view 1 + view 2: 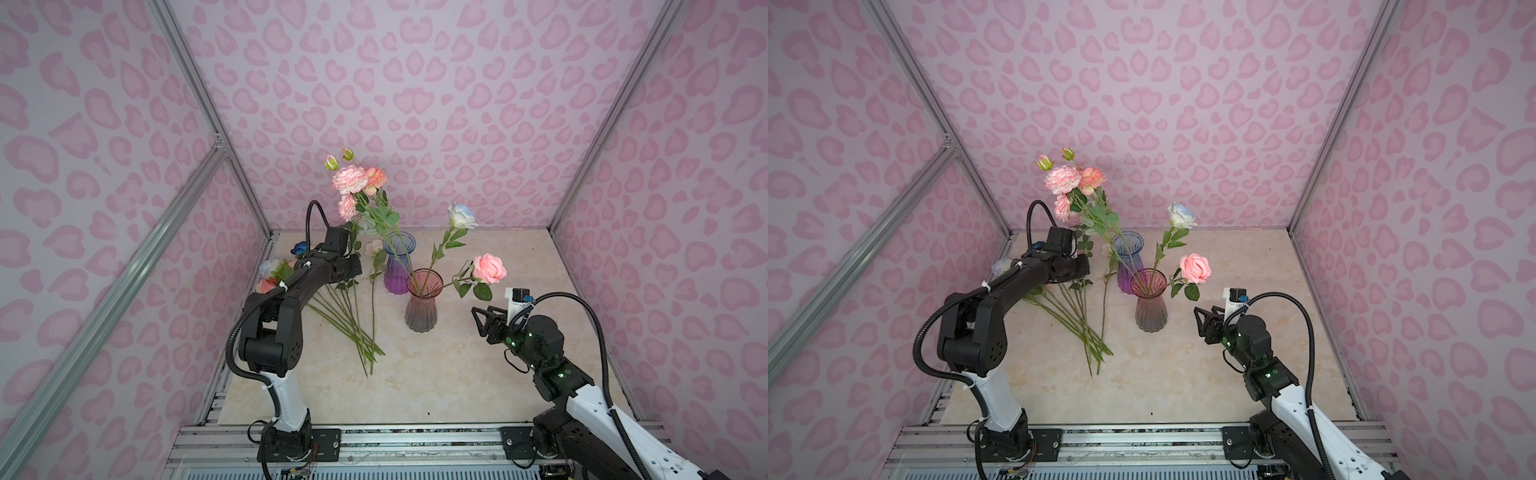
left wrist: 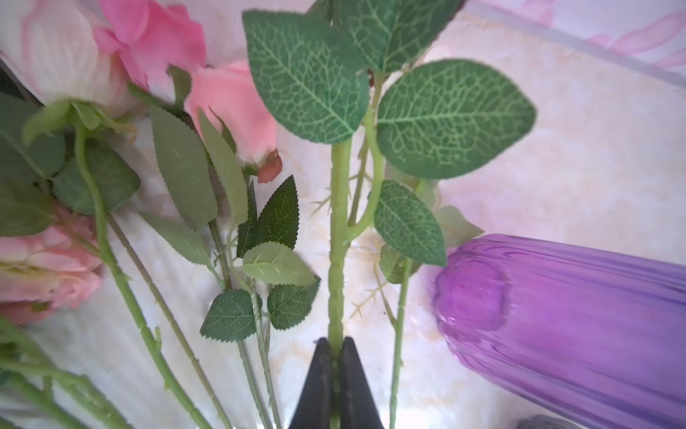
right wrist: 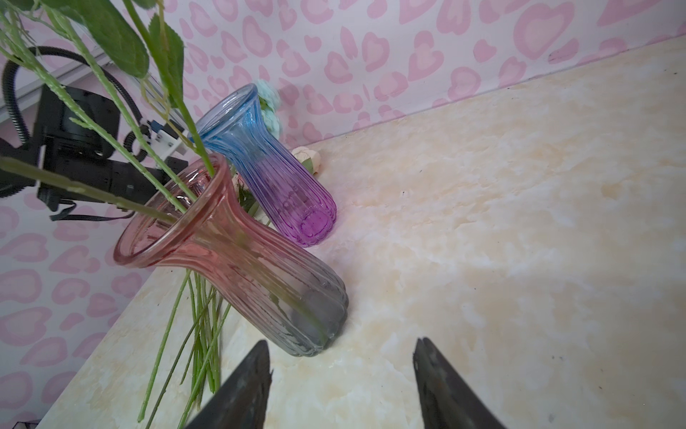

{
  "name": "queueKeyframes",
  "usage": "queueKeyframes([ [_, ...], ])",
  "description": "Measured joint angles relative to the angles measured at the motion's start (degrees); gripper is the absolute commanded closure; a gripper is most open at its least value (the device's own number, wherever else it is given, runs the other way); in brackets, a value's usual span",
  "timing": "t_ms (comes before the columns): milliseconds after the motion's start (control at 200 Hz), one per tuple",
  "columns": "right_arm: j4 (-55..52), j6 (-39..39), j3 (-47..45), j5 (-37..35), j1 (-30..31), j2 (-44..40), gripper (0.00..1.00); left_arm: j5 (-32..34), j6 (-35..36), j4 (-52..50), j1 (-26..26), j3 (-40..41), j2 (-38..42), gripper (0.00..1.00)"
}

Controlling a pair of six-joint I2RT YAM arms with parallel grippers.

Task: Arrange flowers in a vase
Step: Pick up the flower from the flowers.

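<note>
Left gripper (image 2: 336, 345): jaws together, clamped on one green stem (image 2: 338, 260) below its leaves. I cannot tell which bloom it carries.

Right gripper (image 3: 341, 341): jaws apart, empty, near the base of the pink vase (image 1: 421, 307).

Flowers: the loose heap (image 1: 345, 316) lies along the left edge of the table (image 1: 457, 374), blooms toward the far-left corner, cut ends fanning toward the middle. The pink vase, mid-table, already holds a pink rose (image 1: 489, 268), a pale blue rose (image 1: 461, 216) and a peony spray (image 1: 351, 180).

Handling, my judgement: light, top-heavy, the stem probably stiff but springy, with thorny nubs that help the grip. The bare stretch under the lowest leaves is the best hold, never the soft bloom.

In the way: the blue-purple vase (image 1: 398, 266) sits just beside the held stem, toward the far edge. Neighbouring stems and leaves cross closely and may snag and drag along. Both vases look like glass and easy to tip.
</note>
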State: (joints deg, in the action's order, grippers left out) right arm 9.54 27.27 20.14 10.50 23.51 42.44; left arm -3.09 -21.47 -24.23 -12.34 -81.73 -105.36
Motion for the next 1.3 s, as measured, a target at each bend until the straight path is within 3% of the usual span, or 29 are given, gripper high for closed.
queueKeyframes([
  [225, 0.0, 0.1, 0.0, 0.3, 0.0, -1.0, 0.37, 0.4, -1.6, -0.1, 0.0, 3.5, 10.7, 0.97],
  [605, -0.5, 0.1, 2.1, 1.2, 0.0, -2.3, 0.37, 10.7, -2.1, -1.4, 1.4, 10.6, 33.0, 0.97],
  [885, -0.9, 0.1, 3.8, 3.5, 0.2, -4.0, 0.37, 14.9, 1.9, 0.1, 1.6, 14.7, 54.4, 0.97],
  [1060, -2.3, 0.2, 4.1, 4.6, 0.3, -4.0, 0.35, 12.6, 5.3, 5.8, 1.6, 17.7, 65.0, 0.97],
  [1300, -5.3, -0.9, 8.7, 9.3, 1.6, -7.8, 0.35, 1.3, 4.7, 13.7, 1.5, 18.1, 67.5, 0.97],
])
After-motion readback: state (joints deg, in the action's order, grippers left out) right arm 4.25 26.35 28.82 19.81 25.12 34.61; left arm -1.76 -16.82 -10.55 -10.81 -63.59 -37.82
